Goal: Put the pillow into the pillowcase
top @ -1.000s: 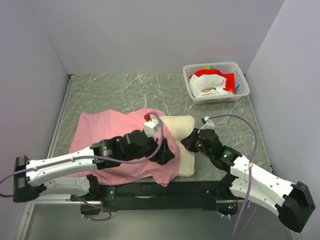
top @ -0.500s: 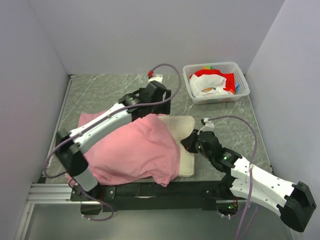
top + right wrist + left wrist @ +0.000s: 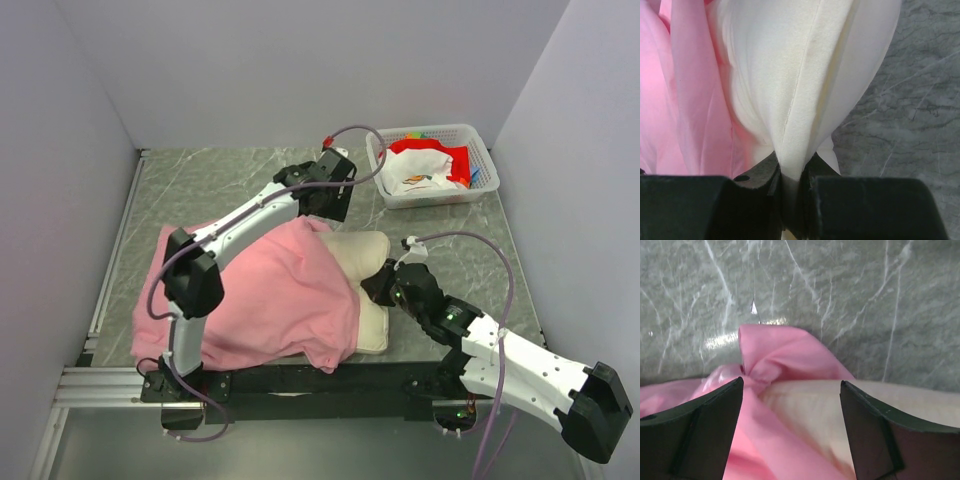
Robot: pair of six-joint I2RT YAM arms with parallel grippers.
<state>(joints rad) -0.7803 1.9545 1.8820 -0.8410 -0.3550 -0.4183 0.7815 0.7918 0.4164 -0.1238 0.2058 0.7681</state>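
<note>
The pink pillowcase (image 3: pixel 270 300) lies wrinkled over the left part of the cream pillow (image 3: pixel 362 255), whose right end sticks out bare. My right gripper (image 3: pixel 377 283) is shut on the pillow's right edge; in the right wrist view the cream fabric (image 3: pixel 805 85) is pinched between the jaws (image 3: pixel 791 175), with pink cloth (image 3: pixel 680 90) to its left. My left gripper (image 3: pixel 325 213) is open and empty, reaching over the far edge where pillowcase meets pillow. The left wrist view shows a bunched pink fold (image 3: pixel 775 357) and cream pillow (image 3: pixel 840 410) between the spread fingers (image 3: pixel 700 430).
A white basket (image 3: pixel 478 190) holding red and white cloth stands at the far right. The grey marble table (image 3: pixel 220 180) has walls on the left, back and right. A black rail runs along the near edge.
My left arm has swung from the near middle of the pillowcase far back to the pillow's far edge. The pillowcase covers about as much of the pillow as before. The right gripper has stayed put.
</note>
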